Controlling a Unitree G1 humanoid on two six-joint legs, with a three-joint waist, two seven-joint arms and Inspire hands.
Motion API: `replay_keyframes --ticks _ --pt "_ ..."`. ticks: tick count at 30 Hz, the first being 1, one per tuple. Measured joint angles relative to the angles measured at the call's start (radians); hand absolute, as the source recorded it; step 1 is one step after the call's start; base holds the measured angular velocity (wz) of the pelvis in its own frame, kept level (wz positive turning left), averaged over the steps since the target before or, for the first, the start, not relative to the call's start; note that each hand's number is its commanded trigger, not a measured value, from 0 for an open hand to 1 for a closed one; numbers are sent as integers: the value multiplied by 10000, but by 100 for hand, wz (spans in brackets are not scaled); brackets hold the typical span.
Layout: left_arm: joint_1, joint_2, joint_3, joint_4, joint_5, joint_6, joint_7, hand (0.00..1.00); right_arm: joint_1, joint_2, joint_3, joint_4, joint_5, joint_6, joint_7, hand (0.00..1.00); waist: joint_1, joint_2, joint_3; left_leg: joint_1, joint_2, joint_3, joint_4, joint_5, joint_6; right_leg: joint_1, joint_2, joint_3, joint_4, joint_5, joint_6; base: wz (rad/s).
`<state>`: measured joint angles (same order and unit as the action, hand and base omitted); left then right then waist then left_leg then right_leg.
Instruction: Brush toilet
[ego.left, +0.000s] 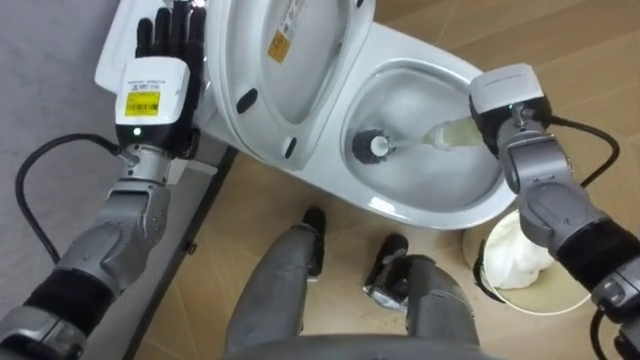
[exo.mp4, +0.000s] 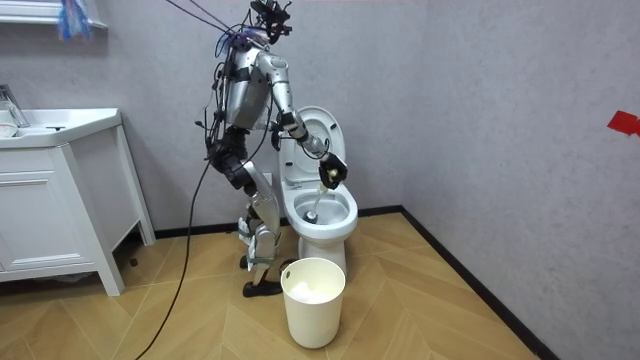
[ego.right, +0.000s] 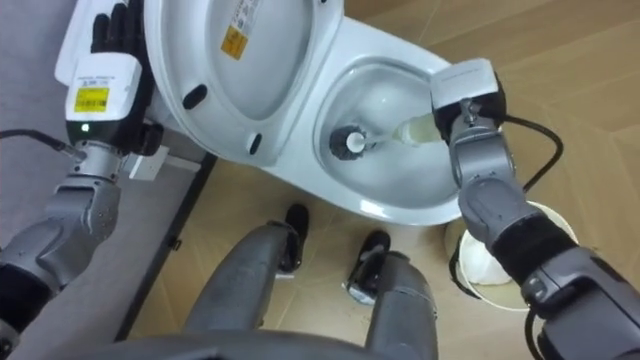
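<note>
The white toilet (ego.left: 440, 213) stands just before me with its lid and seat (ego.left: 290, 50) raised. A toilet brush is down in the bowl: its dark round head (ego.left: 375, 146) rests near the drain, and its pale handle (ego.left: 452, 134) runs to the right. My right hand (ego.left: 512, 98) is shut on that handle above the bowl's right rim, its fingers under the back of the hand. In the room view this hand (exo.mp4: 332, 172) hangs over the bowl. My left hand (ego.left: 160, 75) is open, fingers straight, beside the raised lid at the cistern.
A white bin (ego.left: 530, 268) with white stuff inside stands on the wood floor at my right foot, close under my right forearm. The grey wall (exo.mp4: 480, 110) is right behind the toilet. A white vanity with a basin (exo.mp4: 60, 200) stands at the room view's left.
</note>
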<state>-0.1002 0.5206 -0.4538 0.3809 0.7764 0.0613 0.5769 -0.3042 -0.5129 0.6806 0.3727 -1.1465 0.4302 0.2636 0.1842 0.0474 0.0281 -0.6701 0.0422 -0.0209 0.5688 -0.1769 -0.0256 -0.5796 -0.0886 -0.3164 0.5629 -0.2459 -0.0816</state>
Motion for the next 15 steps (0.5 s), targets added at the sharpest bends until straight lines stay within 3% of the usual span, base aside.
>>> replay_keyframes --ticks 4,5,7,9,13,15 --pt "105 -1 -4 234 3 12 -45 0 306 179 -240 64 115 -52 79 100 -182 -160 -4 524 -25 100 -296 -3 5 424 -5 83 -161 -23 45 -2" --pt "198 -2 35 238 -4 26 -57 0 500 310 -413 76 140 -151 63 100 -189 -280 -39 654 -25 168 -390 -2 5 484 -6 134 -164 -26 49 -11" --pt "301 -8 88 237 -5 25 -177 0 802 440 -748 213 155 -334 -49 100 -258 -349 -33 905 -23 164 -457 -2 5 745 1 135 -254 -31 58 -1" --pt "516 -43 148 333 4 -11 -237 0 1223 516 -1181 560 380 -785 -371 100 -446 -405 -26 1316 -51 162 -551 -23 15 1155 5 169 -367 -77 120 3" --pt "1035 -239 330 344 9 -137 -313 0 2214 603 -2077 873 1059 -1243 -837 100 -479 -424 -20 1968 -41 237 -828 -126 14 1796 30 169 -672 -92 187 -6" --pt "1697 -277 700 67 35 -189 -461 0 3011 746 -2564 860 1221 -1456 -1056 100 -559 -441 -45 2425 -14 396 -1052 -181 19 2171 65 244 -870 -105 217 -17"
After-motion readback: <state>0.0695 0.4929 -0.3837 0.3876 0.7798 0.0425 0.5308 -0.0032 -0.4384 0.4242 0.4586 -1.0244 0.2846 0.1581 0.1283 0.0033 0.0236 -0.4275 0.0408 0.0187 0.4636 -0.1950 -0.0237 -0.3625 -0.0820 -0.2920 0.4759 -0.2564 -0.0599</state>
